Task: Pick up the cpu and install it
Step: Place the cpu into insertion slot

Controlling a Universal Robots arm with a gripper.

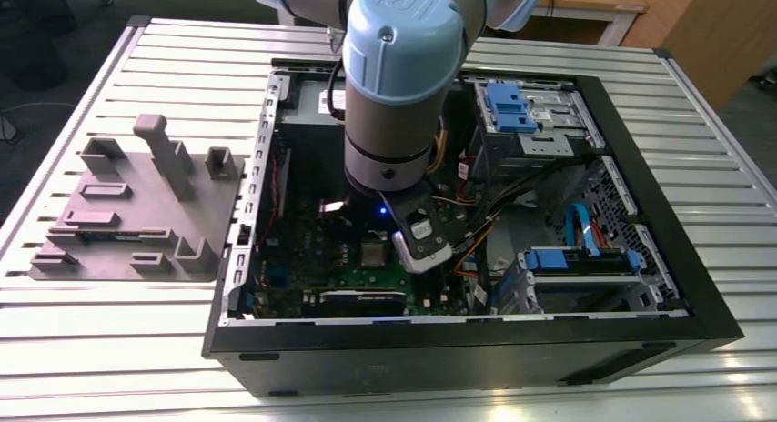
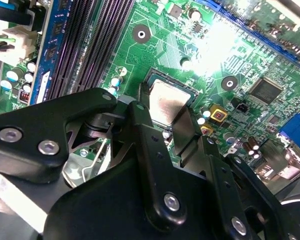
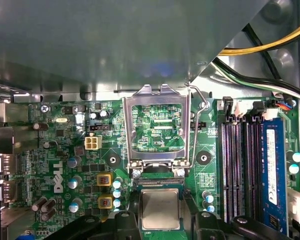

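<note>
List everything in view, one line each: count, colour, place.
table: one, pale slatted metal.
computer case: one, black, on the table.
fixture: one, grey, on the table, at the exterior view's left of the case.
board: one, green, inside the case.
cpu: one, silvery, on the board.
socket frame: one, silvery, swung open beside the cpu.
memory module: one, blue, on the board.
drive carriers: two, blue, inside the case.
cables: several, yellow and black, inside the case.
arm: one, grey with blue cap, reaching into the case.
hand: one, black, over the cpu.
</note>
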